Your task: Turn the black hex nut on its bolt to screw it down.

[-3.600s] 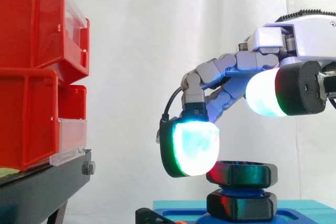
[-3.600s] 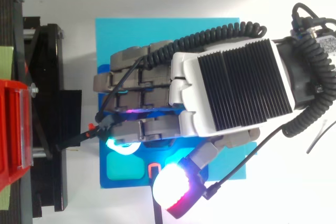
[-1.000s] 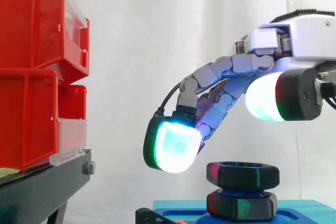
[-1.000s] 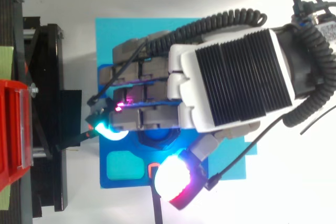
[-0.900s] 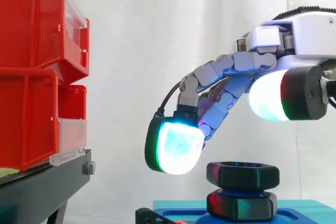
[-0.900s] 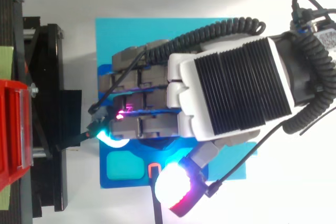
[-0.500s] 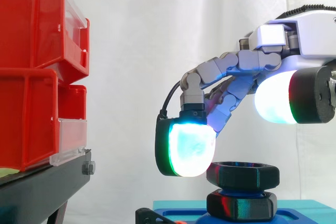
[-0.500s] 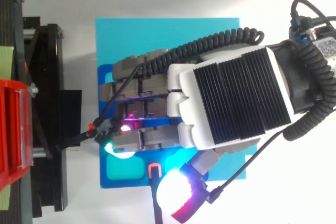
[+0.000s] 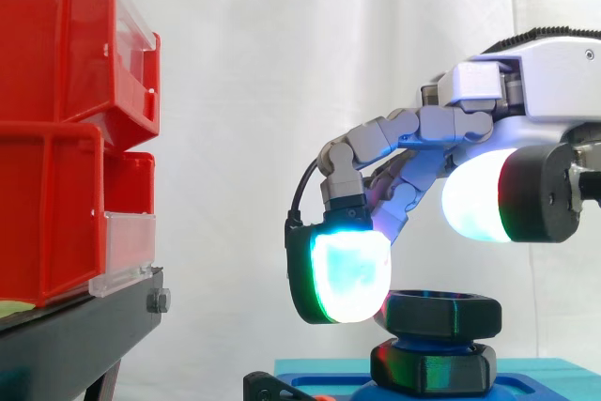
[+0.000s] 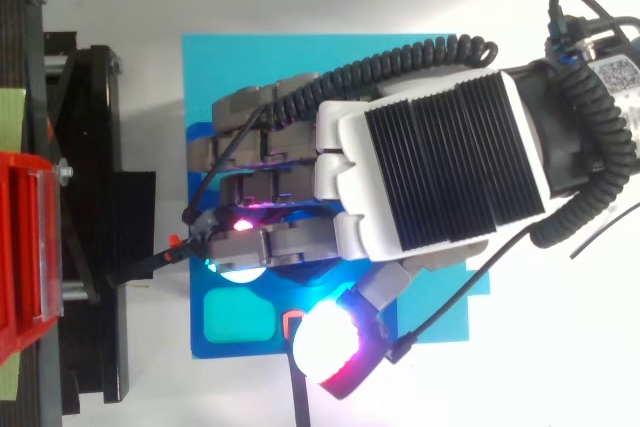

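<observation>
While the hand (image 10: 440, 167) hangs with fingers hooked and nothing grasped, one glowing fingertip (image 9: 347, 279) sits at the left flank of the black hex nut (image 9: 441, 315), high on its blue bolt (image 9: 413, 335) above a second nut (image 9: 432, 369). The thumb (image 9: 474, 204) is raised clear. A good sweep likely needs level pressure on a flat, pushing round rather than upward.

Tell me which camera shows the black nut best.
The side view: the nut stands almost wholly in profile, its flat faces plain, just below the hand. In the top view the hand lies over it and hides it.
</observation>
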`<state>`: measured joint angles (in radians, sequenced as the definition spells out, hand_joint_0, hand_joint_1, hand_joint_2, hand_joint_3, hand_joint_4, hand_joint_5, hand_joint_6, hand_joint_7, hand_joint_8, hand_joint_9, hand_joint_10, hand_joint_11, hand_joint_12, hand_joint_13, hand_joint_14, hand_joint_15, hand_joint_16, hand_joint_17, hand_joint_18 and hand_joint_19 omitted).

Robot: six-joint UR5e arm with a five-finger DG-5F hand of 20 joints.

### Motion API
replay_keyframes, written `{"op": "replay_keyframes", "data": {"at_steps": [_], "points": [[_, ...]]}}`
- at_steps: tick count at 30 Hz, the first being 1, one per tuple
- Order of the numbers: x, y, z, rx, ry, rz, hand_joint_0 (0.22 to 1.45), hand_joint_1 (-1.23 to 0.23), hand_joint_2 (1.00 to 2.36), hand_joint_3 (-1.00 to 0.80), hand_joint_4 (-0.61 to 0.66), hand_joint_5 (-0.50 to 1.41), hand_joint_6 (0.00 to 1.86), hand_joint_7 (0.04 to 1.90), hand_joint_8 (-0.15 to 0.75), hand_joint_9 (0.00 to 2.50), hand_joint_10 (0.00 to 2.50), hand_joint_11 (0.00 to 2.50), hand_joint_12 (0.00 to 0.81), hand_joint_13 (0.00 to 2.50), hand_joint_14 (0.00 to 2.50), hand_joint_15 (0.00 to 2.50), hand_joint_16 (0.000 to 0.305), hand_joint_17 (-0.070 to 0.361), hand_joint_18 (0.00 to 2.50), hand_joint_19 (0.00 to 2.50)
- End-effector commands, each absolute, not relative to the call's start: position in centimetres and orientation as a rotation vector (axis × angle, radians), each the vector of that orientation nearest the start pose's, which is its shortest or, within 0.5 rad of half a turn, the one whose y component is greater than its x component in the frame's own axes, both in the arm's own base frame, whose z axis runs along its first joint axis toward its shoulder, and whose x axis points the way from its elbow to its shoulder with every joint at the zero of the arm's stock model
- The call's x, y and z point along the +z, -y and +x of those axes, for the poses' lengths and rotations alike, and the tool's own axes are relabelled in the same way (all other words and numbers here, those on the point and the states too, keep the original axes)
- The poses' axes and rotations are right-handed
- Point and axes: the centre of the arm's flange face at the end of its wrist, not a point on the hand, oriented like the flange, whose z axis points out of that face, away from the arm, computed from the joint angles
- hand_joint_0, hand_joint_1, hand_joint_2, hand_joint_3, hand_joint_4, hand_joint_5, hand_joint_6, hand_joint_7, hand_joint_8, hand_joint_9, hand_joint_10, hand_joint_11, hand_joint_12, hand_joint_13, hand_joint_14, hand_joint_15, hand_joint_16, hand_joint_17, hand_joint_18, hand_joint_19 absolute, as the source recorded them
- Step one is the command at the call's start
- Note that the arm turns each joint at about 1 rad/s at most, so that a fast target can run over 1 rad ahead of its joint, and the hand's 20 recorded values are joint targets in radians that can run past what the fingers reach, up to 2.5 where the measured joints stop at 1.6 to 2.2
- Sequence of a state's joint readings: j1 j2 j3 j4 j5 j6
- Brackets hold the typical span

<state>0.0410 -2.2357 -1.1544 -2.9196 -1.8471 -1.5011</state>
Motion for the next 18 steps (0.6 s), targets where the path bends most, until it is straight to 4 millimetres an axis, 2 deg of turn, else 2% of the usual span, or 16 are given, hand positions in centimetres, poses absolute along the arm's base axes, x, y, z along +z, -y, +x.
{"op": "replay_keyframes", "data": {"at_steps": [1,5,14,18], "points": [[29.3,8.1,73.7,0.289,-1.597,-0.196,0.53,-0.18,1.0,-0.5,0.14,0.01,0.5,1.42,0.257,0.9,0.0,0.06,0.31,0.57,0.0,0.08,0.042,0.095,0.5,0.34],[29.1,9.1,73.6,0.283,-1.596,-0.192,0.53,-0.17,1.0,-0.5,0.14,0.01,0.5,1.44,0.256,0.92,0.0,0.07,0.309,0.58,0.0,0.09,0.042,0.095,0.5,0.34],[29.3,11.3,73.2,0.25,-1.592,-0.197,0.53,-0.15,1.0,-0.5,0.12,0.0,0.55,1.37,0.253,0.94,0.0,0.07,0.307,0.59,0.0,0.09,0.042,0.095,0.52,0.35],[29.1,12.8,72.9,0.235,-1.593,-0.205,0.53,-0.14,1.0,-0.5,0.13,0.0,0.56,1.36,0.251,0.95,0.0,0.06,0.308,0.59,0.0,0.1,0.043,0.096,0.52,0.34]]}}
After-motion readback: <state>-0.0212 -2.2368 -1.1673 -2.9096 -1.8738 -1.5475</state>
